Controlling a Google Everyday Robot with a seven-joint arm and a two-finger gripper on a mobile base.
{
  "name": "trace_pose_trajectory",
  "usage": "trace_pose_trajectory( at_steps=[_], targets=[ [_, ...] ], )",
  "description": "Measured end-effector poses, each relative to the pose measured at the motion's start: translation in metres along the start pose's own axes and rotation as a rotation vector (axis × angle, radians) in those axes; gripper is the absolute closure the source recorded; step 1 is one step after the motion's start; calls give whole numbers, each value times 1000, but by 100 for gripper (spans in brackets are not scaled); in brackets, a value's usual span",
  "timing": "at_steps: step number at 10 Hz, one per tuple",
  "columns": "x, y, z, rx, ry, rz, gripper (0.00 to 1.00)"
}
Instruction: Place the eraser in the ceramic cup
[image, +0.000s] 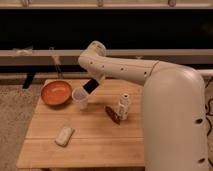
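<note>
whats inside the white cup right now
The tool hangs at the cup's rim with the black eraser above it. The cup's inside is hidden from this angle.

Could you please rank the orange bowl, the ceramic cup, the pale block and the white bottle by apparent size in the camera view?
1. Orange bowl, clearly largest.
2. Ceramic cup and white bottle: too alike to rank.
3. Pale block, though it is nearer the camera.

The tool hangs just above the cup's right rim.

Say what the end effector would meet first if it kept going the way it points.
Probably the ceramic cup: the end effector slants down-left toward its rim, though depth is unclear.
</note>
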Motion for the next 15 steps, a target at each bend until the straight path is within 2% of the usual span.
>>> trace_pose_trajectory(
  at_steps=[5,6,8,10,11,13,15],
  targets=[
    [-24,-5,-6,26,15,-86,100],
    [-27,-9,-3,36,22,-94,95],
    [-29,-15,2,58,34,-97,78],
    [-33,-22,6,94,50,-101,55],
    [-35,-24,6,107,53,-103,48],
    [-39,-26,5,149,66,-113,26],
    [-47,-27,1,175,68,-128,20]
  ],
)
